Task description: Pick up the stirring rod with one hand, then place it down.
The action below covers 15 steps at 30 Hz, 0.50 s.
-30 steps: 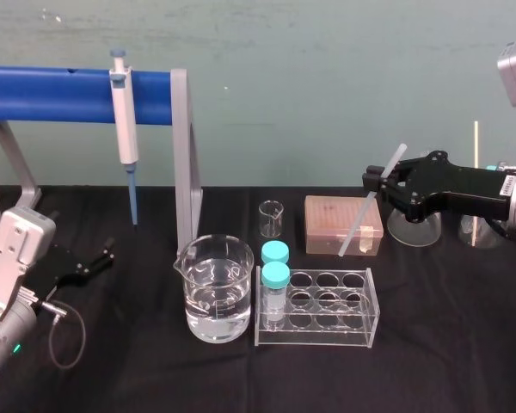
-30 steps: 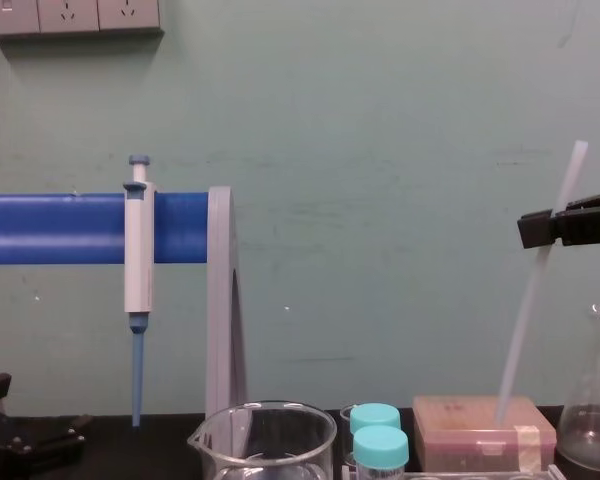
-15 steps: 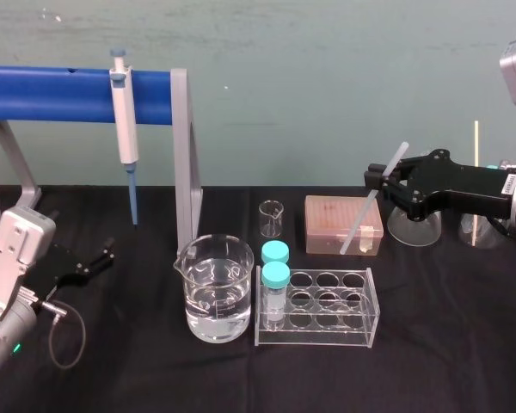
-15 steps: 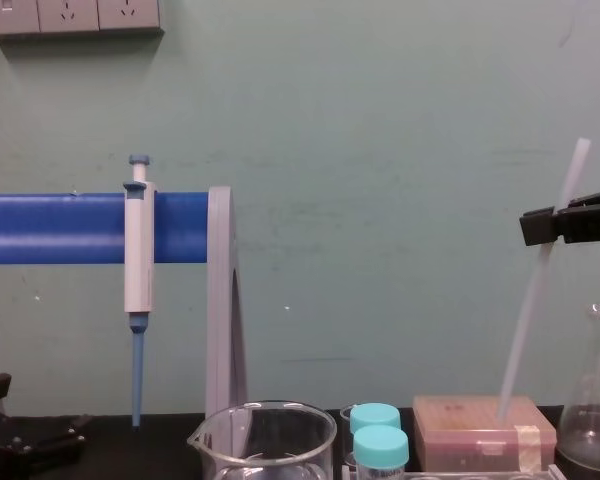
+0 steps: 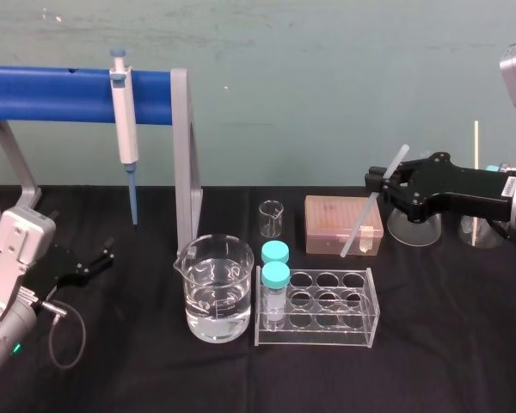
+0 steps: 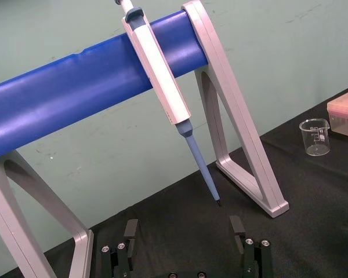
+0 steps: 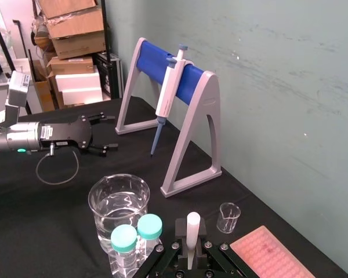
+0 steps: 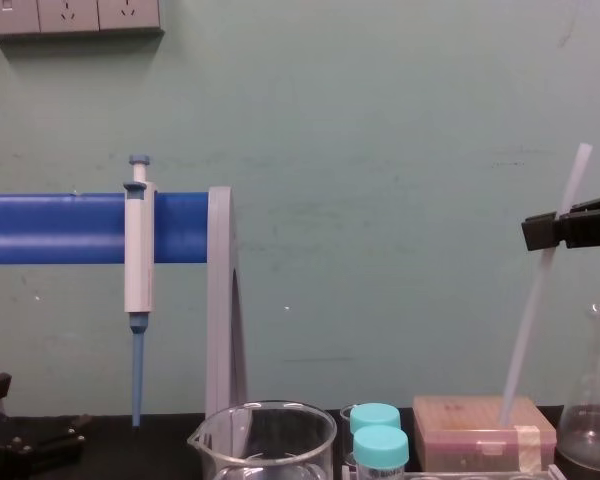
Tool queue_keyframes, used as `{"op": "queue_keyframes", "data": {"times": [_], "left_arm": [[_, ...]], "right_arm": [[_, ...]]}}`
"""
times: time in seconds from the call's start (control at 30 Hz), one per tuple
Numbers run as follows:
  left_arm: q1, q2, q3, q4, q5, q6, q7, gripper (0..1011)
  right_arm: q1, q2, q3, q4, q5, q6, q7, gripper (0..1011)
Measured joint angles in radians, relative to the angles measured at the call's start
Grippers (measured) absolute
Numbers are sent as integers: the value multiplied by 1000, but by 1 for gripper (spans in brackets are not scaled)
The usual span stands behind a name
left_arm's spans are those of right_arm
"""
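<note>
Nearest me, below and left of my right pincer (image 5: 380,179), stood the clear plastic rack (image 5: 327,335) with its two teal-capped vials, and beyond its left end the glass beaker of water (image 5: 213,292). My left pincer (image 5: 99,258) lay parked far off to the left on the black cloth, its jaws apart. My right pincer was clamped on the long, thin, translucent whitish stirring rod (image 5: 374,205) near its upper end; the rod hung tilted, its lower end slanting down and leftward to the flat pink box (image 5: 331,219), though I could not tell whether it touched. Over the last second pincer and rod had drifted slightly rightward, the grip unchanged; I judged the pick-up done and the setting-down still to come. Just behind the pincer sat a clear conical flask (image 5: 413,228); farthest left hung the white-and-blue pipette (image 5: 125,120).
</note>
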Motion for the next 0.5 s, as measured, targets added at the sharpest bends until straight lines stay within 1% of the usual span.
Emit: {"op": "queue_keyframes", "data": {"times": [0.5], "left_arm": [[0, 0, 0, 0, 0, 0, 0, 1000]], "right_arm": [[-3, -3, -9, 3, 14, 8, 5, 71]]}}
